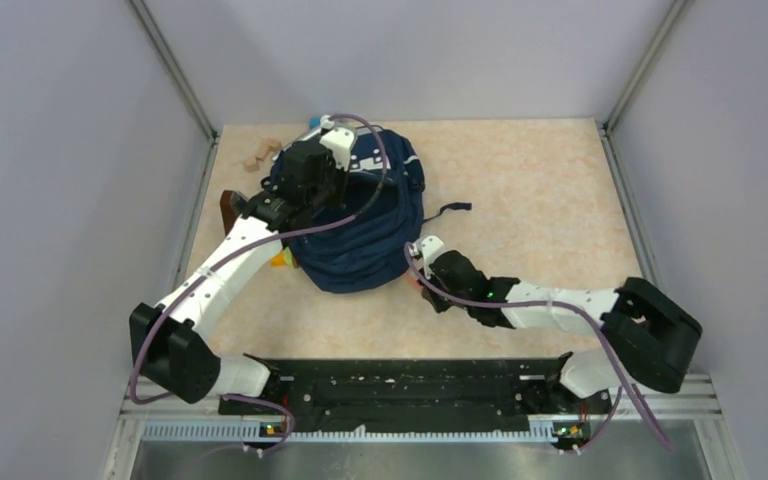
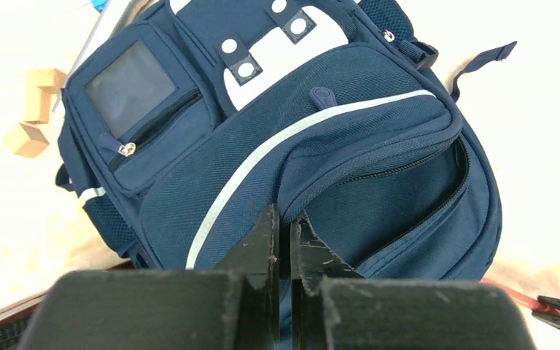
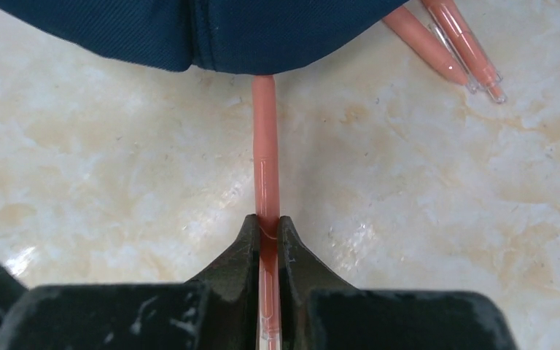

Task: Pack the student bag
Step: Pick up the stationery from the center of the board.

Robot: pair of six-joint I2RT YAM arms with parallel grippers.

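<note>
The student bag (image 1: pixel 360 235), navy with light stripes and a white patch, lies flat at the middle left of the table. My left gripper (image 1: pixel 328 196) is over its left part. In the left wrist view this gripper (image 2: pixel 284 219) is shut on the edge of the bag's (image 2: pixel 313 146) flap, beside the open zipper. My right gripper (image 1: pixel 422 252) is at the bag's near right edge. It (image 3: pixel 266 222) is shut on an orange pen (image 3: pixel 265 146) whose far end runs under the bag's edge (image 3: pixel 211 36).
Two more orange pens (image 3: pixel 448 47) lie beside the bag. Wooden blocks (image 1: pixel 260 157) (image 2: pixel 35 109) sit at the far left. A brown object (image 1: pixel 230 207) and a yellow one (image 1: pixel 280 258) lie left of the bag. Enclosure walls stand on three sides.
</note>
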